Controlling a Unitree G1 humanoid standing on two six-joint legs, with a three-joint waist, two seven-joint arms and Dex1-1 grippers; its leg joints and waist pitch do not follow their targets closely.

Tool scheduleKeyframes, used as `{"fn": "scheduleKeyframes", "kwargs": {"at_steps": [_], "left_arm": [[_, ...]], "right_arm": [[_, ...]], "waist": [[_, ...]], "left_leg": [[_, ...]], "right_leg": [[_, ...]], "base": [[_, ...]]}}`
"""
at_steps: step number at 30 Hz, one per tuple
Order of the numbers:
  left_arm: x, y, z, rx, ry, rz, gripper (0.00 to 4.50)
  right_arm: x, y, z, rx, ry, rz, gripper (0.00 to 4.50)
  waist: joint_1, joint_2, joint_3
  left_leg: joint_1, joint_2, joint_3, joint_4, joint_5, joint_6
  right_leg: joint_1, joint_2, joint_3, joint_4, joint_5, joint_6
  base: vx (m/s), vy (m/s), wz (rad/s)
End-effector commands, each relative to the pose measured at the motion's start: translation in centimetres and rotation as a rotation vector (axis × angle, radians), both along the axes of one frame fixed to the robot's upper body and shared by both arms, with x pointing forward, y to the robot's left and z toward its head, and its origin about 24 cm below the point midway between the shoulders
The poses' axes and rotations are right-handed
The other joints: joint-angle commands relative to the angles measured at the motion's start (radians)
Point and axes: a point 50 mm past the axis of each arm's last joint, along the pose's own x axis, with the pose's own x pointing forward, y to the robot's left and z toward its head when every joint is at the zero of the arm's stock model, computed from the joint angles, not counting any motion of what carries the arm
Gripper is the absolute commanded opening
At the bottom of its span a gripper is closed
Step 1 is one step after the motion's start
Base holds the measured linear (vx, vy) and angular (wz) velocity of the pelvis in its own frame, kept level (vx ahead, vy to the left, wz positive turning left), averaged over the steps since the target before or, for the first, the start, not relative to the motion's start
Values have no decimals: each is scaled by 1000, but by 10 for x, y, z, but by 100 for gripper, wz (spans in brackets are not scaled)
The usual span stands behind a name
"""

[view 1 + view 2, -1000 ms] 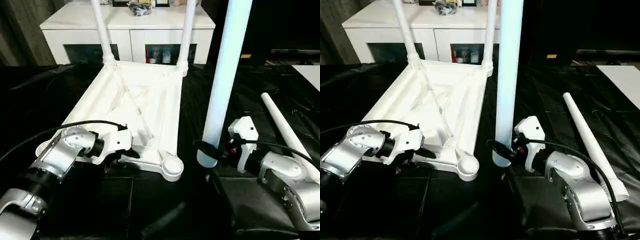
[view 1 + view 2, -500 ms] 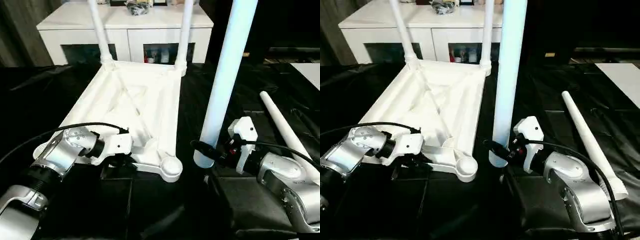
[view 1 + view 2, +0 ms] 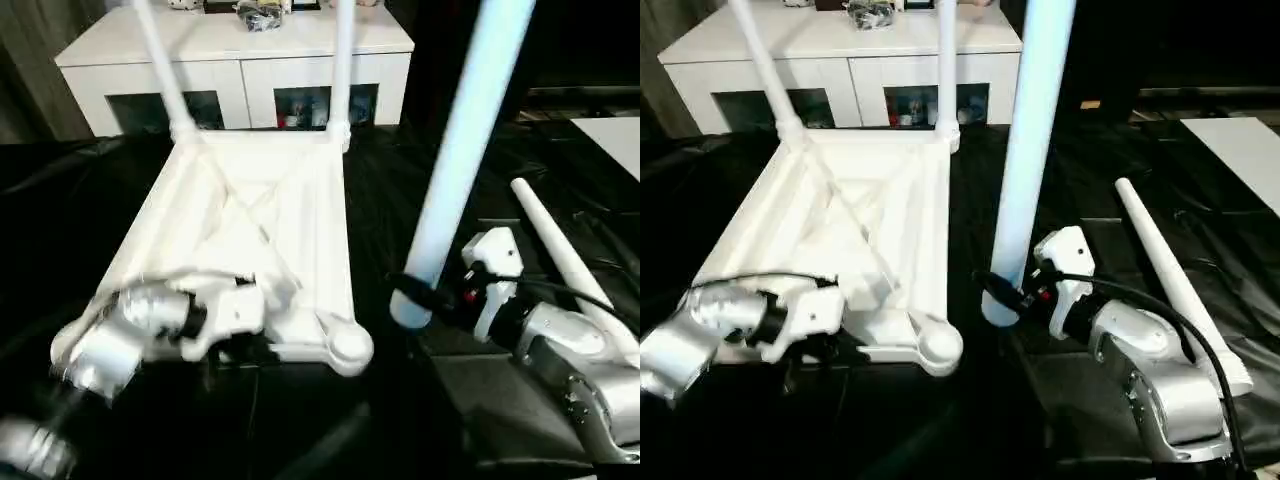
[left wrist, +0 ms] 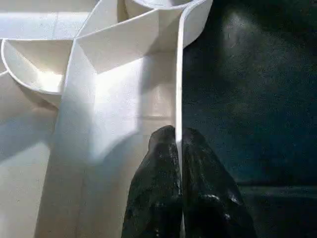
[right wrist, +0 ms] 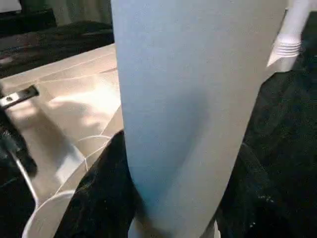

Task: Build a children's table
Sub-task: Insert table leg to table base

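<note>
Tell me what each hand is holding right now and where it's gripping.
The left hand pinches the thin side rim of the upside-down tabletop, near an empty corner socket. The right hand holds a leg upright, gripped near its lower end.

Both forearms are rounded silver metal shells ending in white plastic wrist blocks. Behind the right gripper (image 3: 412,295) a small red spot shows on the white block, and a thin black cable loops back from it. The left gripper (image 4: 179,144) has two glossy black fingers.
</note>
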Motion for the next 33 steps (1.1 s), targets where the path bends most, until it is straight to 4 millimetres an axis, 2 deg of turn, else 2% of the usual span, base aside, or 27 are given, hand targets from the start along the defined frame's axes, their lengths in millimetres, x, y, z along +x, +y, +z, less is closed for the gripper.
{"fn": "scheduleKeyframes", "kwargs": {"at_steps": [1, 2, 3, 4, 5, 6, 7, 8, 9, 10, 12, 15, 16, 20, 21, 22, 23, 24, 26, 27, 33], "left_arm": [[-10, -6, -24, 6, 52, 189, 2], [-10, -6, -24, 6, 52, 189, 2], [-8, -10, -24, -20, 21, 259, 2], [-7, -13, -24, -33, 1, 305, 2], [-7, -18, -23, -44, -25, 357, 2], [-7, -18, -23, -44, -25, 357, 2], [-7, -21, -23, -51, -41, 380, 2], [-4, -27, -22, -67, -63, 423, 2], [-4, -29, -21, -71, -67, 436, 2], [-3, -34, -18, -87, -73, 433, 2], [-2, -36, -17, -95, -81, 425, 2], [-3, -44, -13, -109, -78, 362, 0], [-4, -45, -14, -105, -75, 343, 0], [-6, -45, -16, -79, -74, 303, 0], [-5, -46, -16, -71, -88, 284, 0], [-5, -47, -16, -67, -97, 274, 0], [-2, -48, -16, -53, -111, 265, 0], [-1, -49, -16, -47, -113, 261, 0], [2, -50, -16, -42, -118, 253, 0], [3, -50, -16, -38, -121, 246, 0], [10, -50, -13, -19, -140, 220, 0]], "right_arm": [[4, 0, 5, 32, -1, -20, 186], [4, 0, 5, 32, -1, -20, 186], [4, 0, 5, 36, 2, -26, 186], [5, 0, 4, 38, 5, -30, 186], [6, 1, 4, 49, 16, -41, 186], [6, 1, 4, 49, 16, -41, 186], [7, 2, 3, 60, 24, -49, 186], [9, 3, 4, 90, 42, -62, 186], [9, 3, 4, 99, 47, -65, 186], [10, 4, 6, 131, 60, -62, 186], [11, 5, 6, 148, 71, -58, 186], [16, 5, 2, 154, 141, -9, 185], [17, 4, 0, 139, 151, -2, 185], [23, 4, -5, 95, 161, 3, 185], [27, 5, -6, 96, 167, 9, 185], [29, 5, -6, 98, 172, 13, 185], [33, 7, -7, 115, 188, 25, 185], [34, 8, -7, 122, 197, 31, 185], [36, 10, -9, 125, 216, 47, 185], [37, 10, -10, 122, 224, 60, 185], [41, 15, -13, 128, 263, 115, 185]], "waist": [[3, -14, -41], [2, -15, -40], [4, -15, -37], [4, -14, -36], [2, -19, -36], [0, -18, -34], [-2, -19, -32], [-4, -25, -33], [-4, -22, -33], [-4, -28, -32], [-2, -26, -33], [0, -21, -41], [1, -21, -41], [6, -24, -45], [4, -35, -46], [5, -29, -46], [4, -40, -44], [5, -33, -41], [7, -33, -40], [10, -38, -40], [20, -42, -40]], "left_leg": [[8, 76, -28, -74, -110, 73], [10, 78, -27, -75, -116, 71], [11, 77, -27, -75, -142, 67], [12, 77, -26, -75, -153, 62], [9, 78, -27, -77, -160, 54], [5, 76, -29, -79, -158, 53], [2, 72, -31, -82, -175, 46], [1, 72, -31, -83, -177, 42], [4, 71, -30, -82, -187, 34], [6, 71, -29, -82, -187, 34], [6, 70, -28, -80, -173, 35], [5, 70, -28, -74, -110, 49], [5, 70, -27, -74, -106, 51], [3, 69, -25, -69, -69, 68], [3, 69, -23, -67, -64, 73], [0, 68, -25, -68, -55, 78], [3, 69, -22, -68, -63, 82], [6, 70, -21, -70, -94, 74], [12, 73, -19, -71, -120, 59], [11, 75, -19, -73, -121, 47], [11, 76, -18, -74, -111, 37]], "right_leg": [[29, -93, 46, -65, 67, -271], [29, -95, 47, -67, 53, -276], [26, -94, 47, -76, -24, -266], [24, -94, 47, -78, -50, -263], [27, -95, 48, -79, -80, -255], [28, -93, 47, -81, -93, -249], [27, -90, 45, -85, -143, -229], [28, -90, 45, -87, -155, -221], [24, -91, 44, -91, -184, -210], [21, -90, 46, -93, -190, -205], [20, -90, 48, -95, -185, -199], [21, -85, 45, -82, -54, -217], [21, -85, 45, -82, -40, -221], [24, -86, 44, -74, 43, -237], [25, -86, 44, -73, 53, -240], [25, -86, 43, -69, 65, -243], [23, -86, 43, -71, 50, -244], [19, -88, 43, -77, -4, -247], [15, -88, 44, -81, -43, -244], [17, -88, 45, -79, -49, -242], [16, -90, 46, -77, -28, -236]], "base": [[0, 0, 0], [0, 0, 0], [0, 0, 0], [0, 0, 0], [0, 0, 0], [0, 0, 0], [0, 0, 0], [0, 0, 0], [0, 0, 0], [0, 0, 0], [0, 0, 0], [0, 0, 0], [0, 0, 0], [0, 0, 0], [0, 0, 0], [0, 0, 0], [0, 0, 0], [0, 0, 0], [0, 0, 0], [0, 0, 0], [0, 0, 0]]}}
